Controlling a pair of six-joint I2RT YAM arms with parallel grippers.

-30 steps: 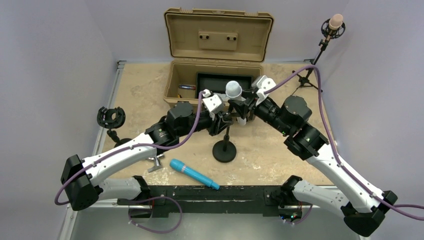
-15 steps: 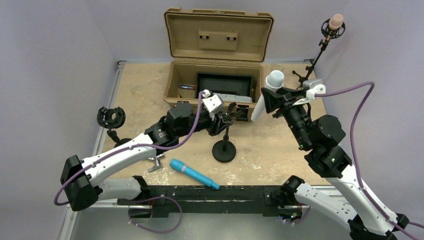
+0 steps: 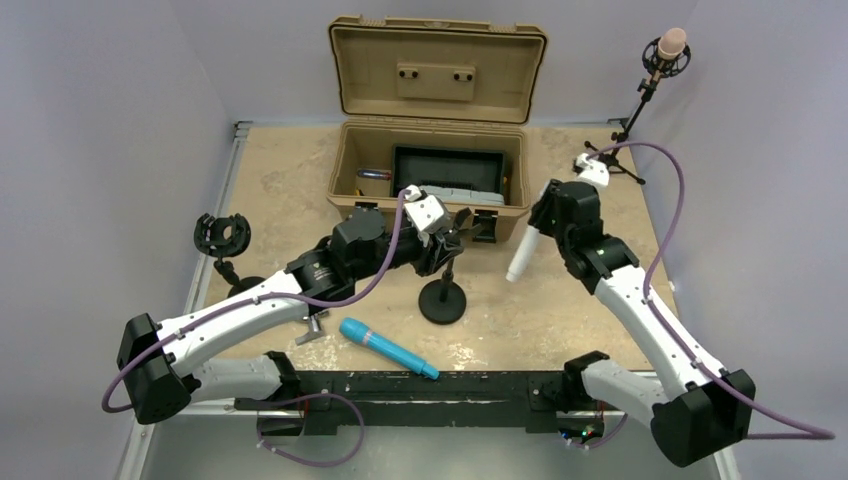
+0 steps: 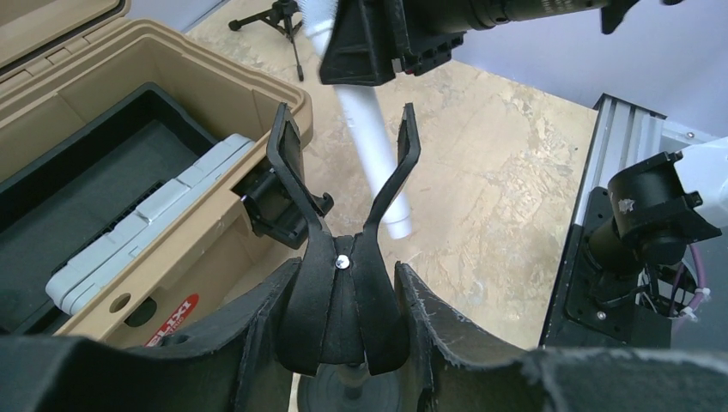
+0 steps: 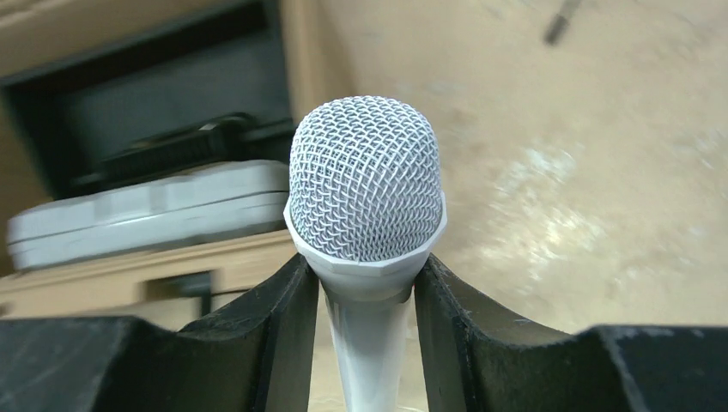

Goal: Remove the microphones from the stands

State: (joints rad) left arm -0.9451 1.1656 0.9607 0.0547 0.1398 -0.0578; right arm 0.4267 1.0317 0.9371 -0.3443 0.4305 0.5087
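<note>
The white microphone (image 3: 520, 258) is clear of the stand (image 3: 444, 290), off to its right and well apart from its empty clip (image 4: 343, 206). It is up off the table, head up and slanting. The right gripper (image 5: 367, 292) has it, both fingers pressed to the handle just under the mesh head. The left gripper (image 4: 343, 283) is part closed, its fingers clamped on either side of the clip's base (the forked prongs rise between them). A blue microphone (image 3: 388, 348) lies on the table near the stand, on the side towards the arm bases.
</note>
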